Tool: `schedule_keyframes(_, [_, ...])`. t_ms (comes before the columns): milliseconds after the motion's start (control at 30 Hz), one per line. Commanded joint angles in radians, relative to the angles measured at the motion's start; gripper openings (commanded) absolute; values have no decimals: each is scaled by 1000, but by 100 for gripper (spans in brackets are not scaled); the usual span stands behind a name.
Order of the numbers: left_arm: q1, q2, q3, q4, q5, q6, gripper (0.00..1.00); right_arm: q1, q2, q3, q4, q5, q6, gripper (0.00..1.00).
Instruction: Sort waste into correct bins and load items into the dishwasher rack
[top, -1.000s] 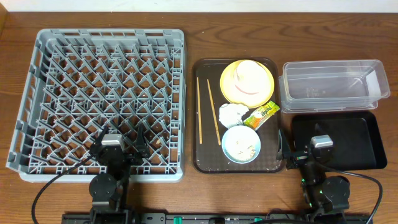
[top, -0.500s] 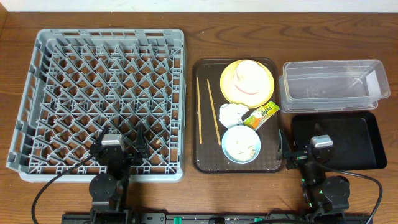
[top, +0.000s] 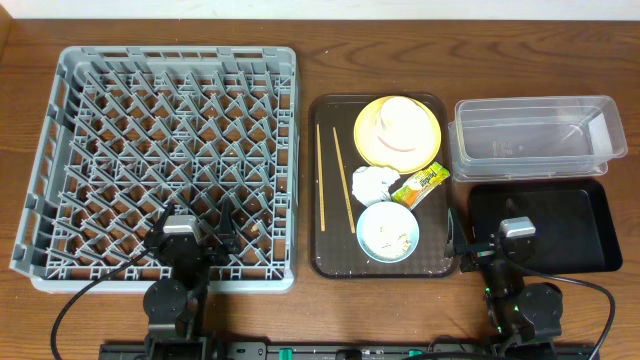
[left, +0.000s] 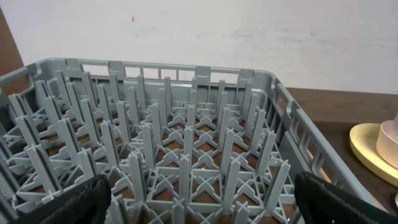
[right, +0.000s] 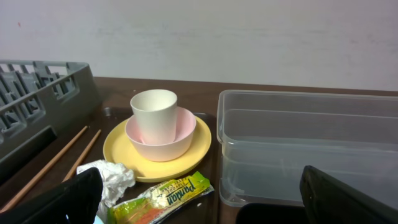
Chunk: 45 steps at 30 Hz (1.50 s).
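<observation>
The dishwasher rack (top: 180, 52) fills the left; the left gripper (left: 205, 202) hangs over its lower edge, spread wide, holding nothing. At centre, the crumpled napkin (top: 372, 183) and snack packet (top: 420, 186) look best taken first: pinch from above, clear of the chopsticks (top: 343, 180). At lower right, the right gripper (right: 205, 199) gapes empty by the black tray (top: 570, 215)
</observation>
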Motion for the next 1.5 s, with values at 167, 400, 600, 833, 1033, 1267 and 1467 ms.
schedule_keyframes(167, [5, -4, -8, -47, -11, 14, 95, -19, 2, -2, -4, -4, -4, 99])
schedule_keyframes(400, [5, -4, -8, -47, -11, 14, 95, -19, 2, -2, -4, -4, -4, 99])
schedule_keyframes(600, [5, 2, -8, -39, 19, -141, 95, -19, 2, -2, -4, -4, -4, 99])
schedule_keyframes(833, [4, 2, 40, -38, 239, -229, 95, -19, 2, -2, -4, -4, -4, 99])
schedule_keyframes(1033, [4, 55, 283, -185, 338, -384, 95, -19, 2, -2, -4, -4, -4, 99])
schedule_keyframes(1267, [4, 468, 824, -549, 526, -354, 95, -19, 2, -2, -4, -4, -4, 99])
schedule_keyframes(1467, [-27, 984, 1389, -1122, 538, -241, 96, -19, 2, -2, -4, -4, -4, 99])
